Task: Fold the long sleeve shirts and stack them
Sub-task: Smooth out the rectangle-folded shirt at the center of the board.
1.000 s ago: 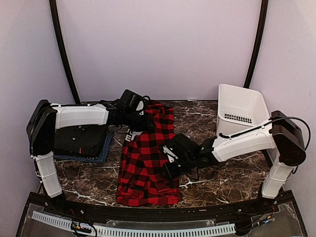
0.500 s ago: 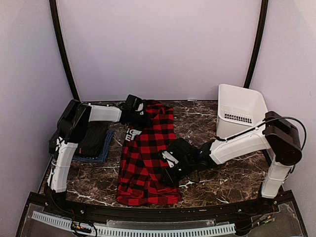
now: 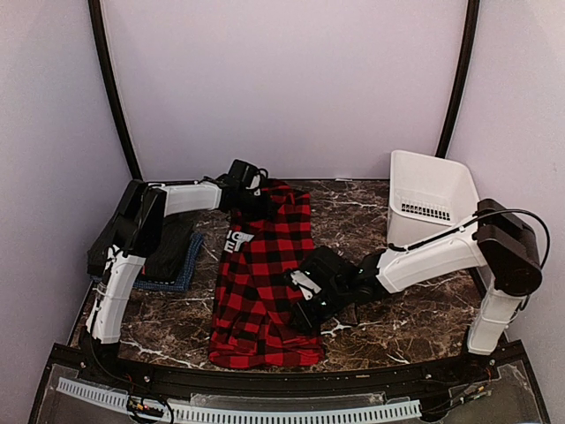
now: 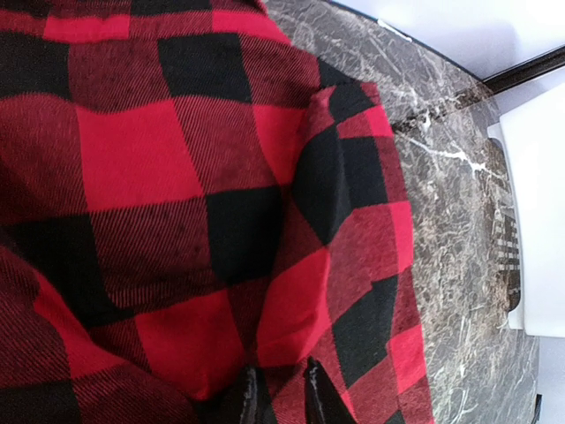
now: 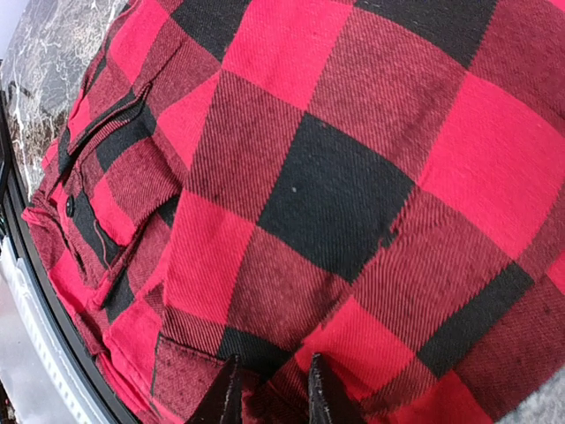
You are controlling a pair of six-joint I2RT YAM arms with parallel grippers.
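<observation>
Cloth of checked shirt (image 3: pixel 263 300) under barely parted left fingers (image 4: pixel 249 402) and right fingers (image 5: pixel 226 396)

A robotics lab test cell: plain lilac walls (image 3: pixel 282 88) box in a marble-patterned table (image 3: pixel 397 331), left arm (image 3: pixel 110 296) and right arm (image 3: pixel 433 256) bolted at its edge.

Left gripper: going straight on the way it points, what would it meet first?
The checked shirt: the left gripper is just over its cloth, and more folds lie right ahead; depth beyond is unclear.
</observation>
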